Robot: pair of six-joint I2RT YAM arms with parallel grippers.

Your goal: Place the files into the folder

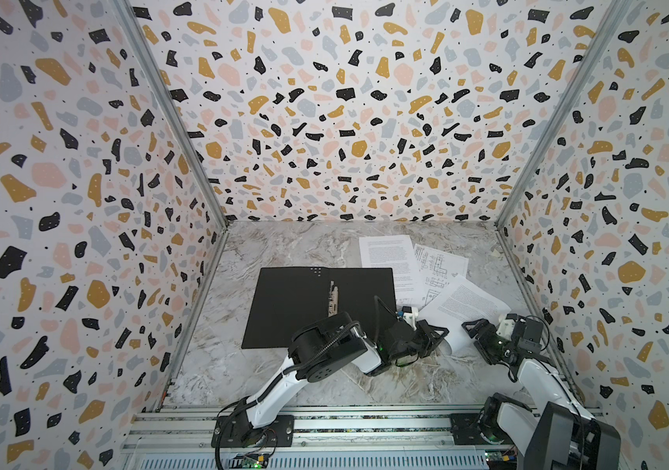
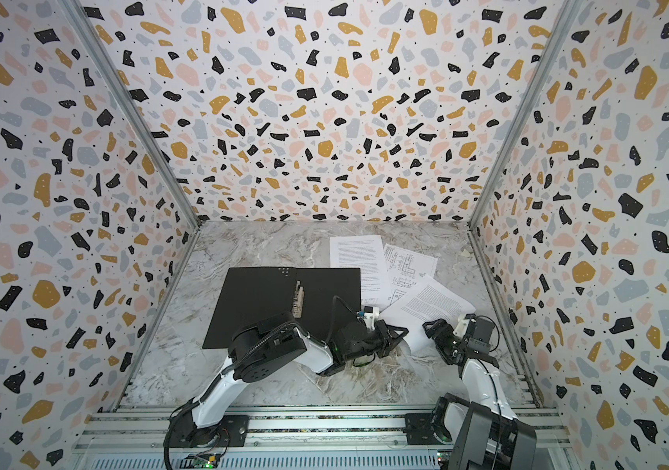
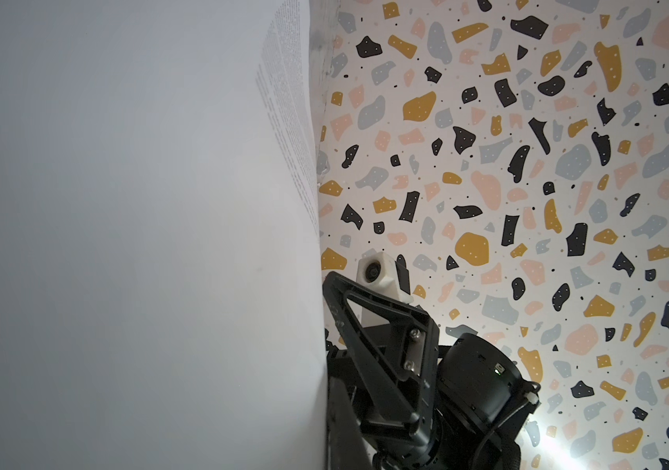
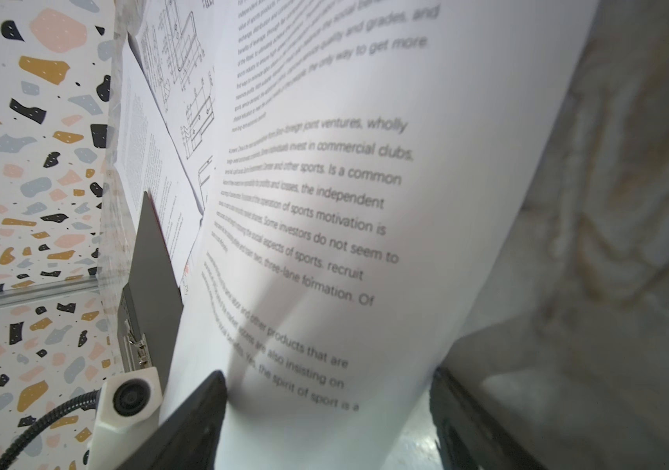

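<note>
Folder (image 1: 296, 301): lies open and flat on the counter (image 1: 284, 244), black inside up, left of centre in both top views. Carried on it: a metal clip (image 1: 333, 299) along the spine fold. All three sheets lie outside the folder, on the counter to its right. Far sheet (image 1: 385, 252) (text): flat, closest to the back wall; the folder's right flap covers its near-left corner. In the right wrist view that flap (image 4: 153, 260) shows as a dark edge over the printed lines. Drawing sheet (image 1: 442, 264): flat, just right of the far sheet and touching it; stacking order of these two cannot be told. Near sheet (image 1: 467, 301) (text): far end rests on top of the drawing sheet, near end curls up off the counter between the two arms. L arm (image 1: 336, 346) reaches across the folder's near-right corner to this sheet. L jaws: clenched on the sheet's near-left edge. The left wrist view shows the sheet's blank underside (image 3: 121, 203) filling approx. half the frame, w/ the R arm's tool head beyond it. R arm (image 1: 536, 378) stands at the sheet's near-right edge. R jaws: released and spread wide. In the right wrist view the fingers (image 4: 194, 419) flank the curled end of the sheet (image 4: 345, 203), w/ no pinch visible.
</note>
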